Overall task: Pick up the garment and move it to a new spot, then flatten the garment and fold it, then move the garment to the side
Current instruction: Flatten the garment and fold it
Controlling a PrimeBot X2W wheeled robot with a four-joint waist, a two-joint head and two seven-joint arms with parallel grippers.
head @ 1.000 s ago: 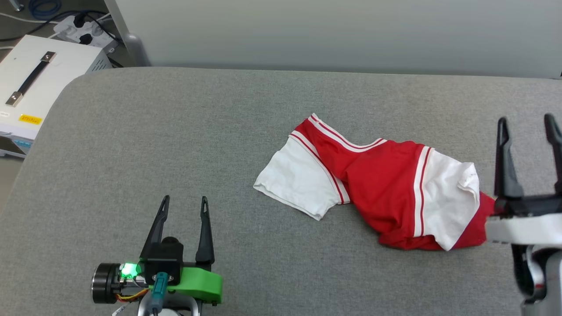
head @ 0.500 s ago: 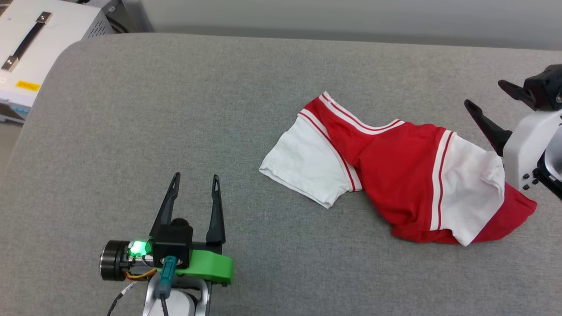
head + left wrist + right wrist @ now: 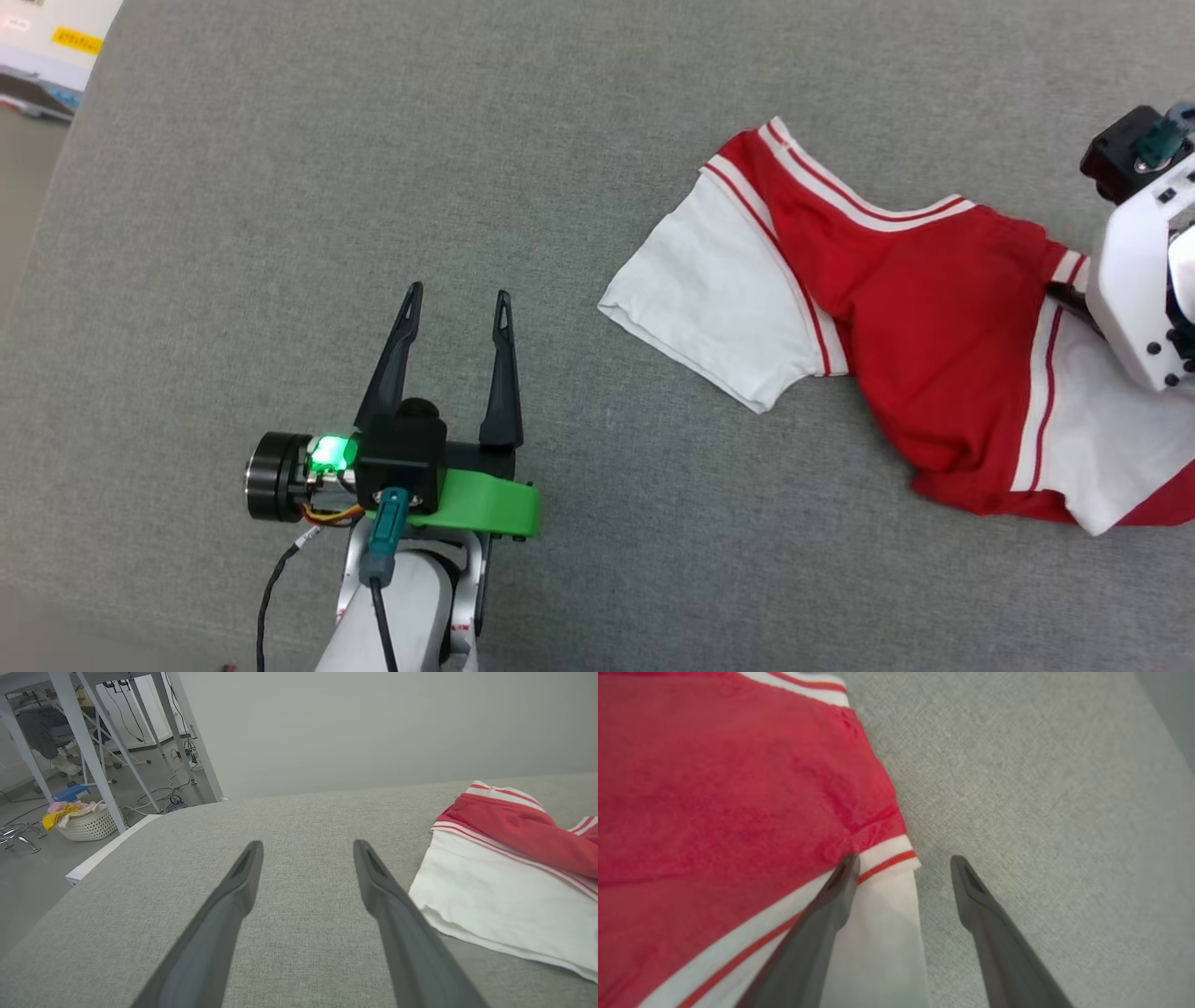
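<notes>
The garment (image 3: 934,308) lies crumpled on the grey padded surface (image 3: 280,187), red with white sleeves and red-white striped trim. One white sleeve (image 3: 719,299) spreads out to its left. My left gripper (image 3: 457,291) stands open over bare surface, well to the left of that sleeve, with nothing between its fingers (image 3: 307,843). My right arm's white wrist (image 3: 1134,280) hangs over the garment's right sleeve. In the right wrist view my right gripper (image 3: 903,858) is open and points down at the sleeve's striped seam (image 3: 887,858). One finger is over the cloth, the other over grey surface.
A white box with a yellow label (image 3: 56,37) sits beyond the surface's far left corner. In the left wrist view, metal table legs (image 3: 84,742) and a basket of clothes (image 3: 86,821) stand on the floor past the left edge. A pale wall (image 3: 373,728) backs the surface.
The head camera has tipped down and the whole picture has shifted. My right arm has swung from upright beside the garment to over its right sleeve, fingers pointing down. The left gripper stays open.
</notes>
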